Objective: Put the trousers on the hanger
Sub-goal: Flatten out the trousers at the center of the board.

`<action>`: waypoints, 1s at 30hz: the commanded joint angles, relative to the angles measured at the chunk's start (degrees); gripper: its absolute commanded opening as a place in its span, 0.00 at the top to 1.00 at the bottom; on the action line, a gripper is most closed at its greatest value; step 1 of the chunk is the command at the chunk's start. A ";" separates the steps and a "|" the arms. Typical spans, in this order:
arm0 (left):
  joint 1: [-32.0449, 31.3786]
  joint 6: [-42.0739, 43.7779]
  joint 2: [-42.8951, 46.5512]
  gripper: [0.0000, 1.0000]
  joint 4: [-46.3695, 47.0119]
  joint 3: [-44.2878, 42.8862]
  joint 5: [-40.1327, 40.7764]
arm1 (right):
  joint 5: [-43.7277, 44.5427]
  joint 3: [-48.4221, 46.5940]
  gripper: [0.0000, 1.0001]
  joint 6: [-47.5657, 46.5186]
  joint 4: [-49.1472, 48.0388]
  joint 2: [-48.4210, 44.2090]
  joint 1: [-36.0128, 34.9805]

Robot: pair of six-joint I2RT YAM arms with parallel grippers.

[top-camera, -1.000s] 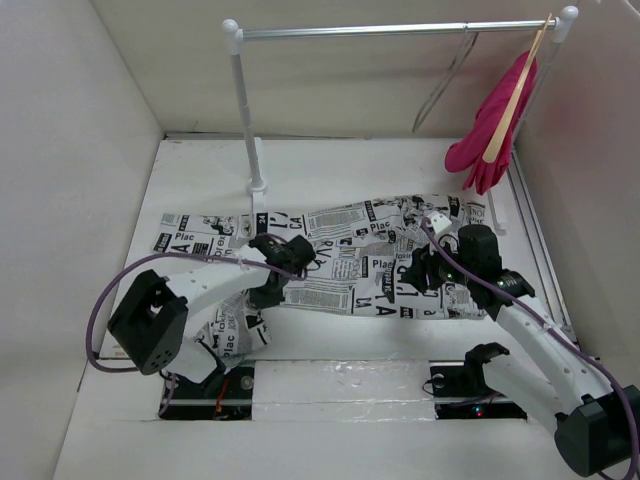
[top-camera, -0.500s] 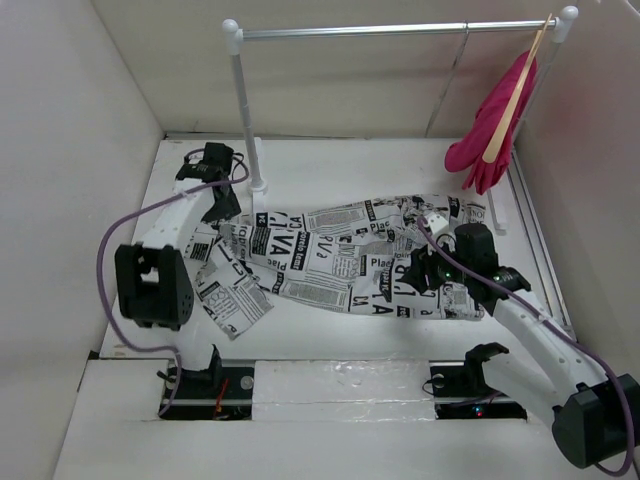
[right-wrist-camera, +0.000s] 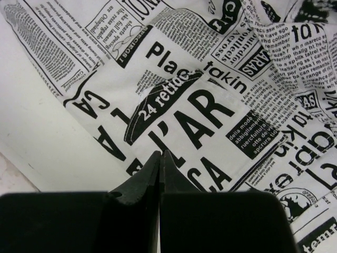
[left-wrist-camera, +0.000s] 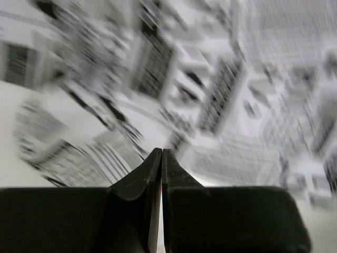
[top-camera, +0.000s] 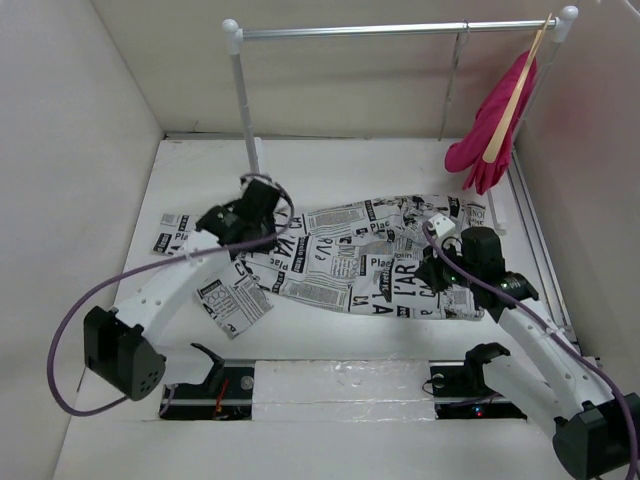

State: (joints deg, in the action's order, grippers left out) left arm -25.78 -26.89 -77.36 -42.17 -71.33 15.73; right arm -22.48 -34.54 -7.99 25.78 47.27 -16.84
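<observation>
The right gripper (right-wrist-camera: 159,153) is seen with its jaws pressed together, nothing visibly caught between them, and the tips are set low over the trousers (right-wrist-camera: 200,105) close to a cloth edge, bare table (right-wrist-camera: 47,153) lying just left of the jaws. Printed cloth is spread ahead of and to the right of these jaws. The left gripper (left-wrist-camera: 161,153) is likewise closed tip to tip; its wrist view is blurred, so only smeared newsprint (left-wrist-camera: 210,105) is made out beyond the jaws, and whether cloth is pinched cannot be told. From above, the left gripper (top-camera: 235,218) is placed at the rumpled leg end of the trousers (top-camera: 340,250) and the right gripper (top-camera: 428,272) at the opposite end. Well beyond both pairs of jaws, the hanger (top-camera: 453,85) is hung from the rail (top-camera: 400,30), near a pink garment (top-camera: 495,130).
</observation>
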 commanded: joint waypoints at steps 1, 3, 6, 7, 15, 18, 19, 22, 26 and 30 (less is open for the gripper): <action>-8.66 -9.64 2.73 1.00 -5.81 11.02 -5.71 | 1.65 -0.87 1.00 -1.33 0.67 -1.04 1.36; -9.55 -13.97 5.36 0.94 -5.03 16.10 -8.42 | 1.65 -2.10 1.00 -1.15 1.55 -0.86 1.89; -9.55 -16.34 6.09 0.67 -5.37 19.11 -6.15 | 1.39 -2.72 0.89 -0.98 1.38 -0.86 1.90; -9.55 -16.78 5.47 0.62 -6.77 19.38 -5.89 | 0.95 -2.72 0.87 -0.98 1.20 -0.86 1.90; -10.08 -21.80 -1.71 0.57 -1.34 24.40 -3.78 | -2.83 -1.14 0.74 -0.19 -2.74 0.28 1.90; -10.08 -20.92 -8.65 0.58 -0.37 23.70 -2.37 | -4.32 -0.96 0.73 -0.18 -3.37 0.28 1.90; -10.60 -20.92 -9.55 0.58 0.07 23.69 -1.76 | -4.76 -0.96 0.74 -0.27 -3.46 0.11 1.90; -10.61 -19.87 -10.61 0.58 3.22 24.57 -0.52 | -5.29 -1.14 0.73 -0.98 -3.37 0.11 1.90; -10.61 -19.42 -11.93 0.84 3.77 25.36 -1.23 | -5.38 -1.49 0.73 -1.59 -2.23 -0.33 1.90; -10.61 -19.77 -6.43 1.00 0.44 20.47 0.53 | -5.29 -1.49 0.73 -1.07 -2.84 -0.33 2.43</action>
State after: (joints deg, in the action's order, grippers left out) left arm -36.42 -46.02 -87.22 -40.73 -48.10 12.62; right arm -26.39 -34.79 -8.60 25.50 47.64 -14.92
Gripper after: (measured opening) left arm 0.058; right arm 0.272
